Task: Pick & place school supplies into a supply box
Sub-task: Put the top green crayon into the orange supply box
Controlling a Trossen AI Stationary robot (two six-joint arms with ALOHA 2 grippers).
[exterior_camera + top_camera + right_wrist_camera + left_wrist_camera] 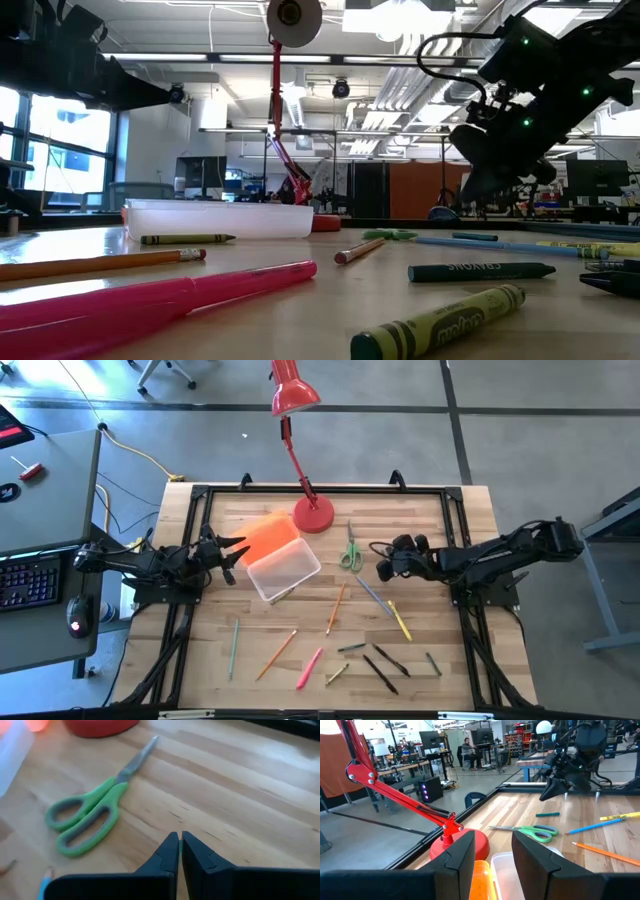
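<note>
Right pincer [383, 567], fingers closed and empty, hovers just beside the green scissors [350, 550]. Left pincer [234, 552], fingers partly open, faces the supply box [283, 567], whose orange lid [267, 535] adjoins the lamp base [313, 515]. Bare worktop [440, 520] lies beyond the scissors.

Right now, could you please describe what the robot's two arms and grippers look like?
Both arms are dark, jointed and slim. The left gripper has two tapering black fingers. The right gripper has black fingers tapering to pointed tips; small green lights and a looping cable show on that arm in the low view.
</note>
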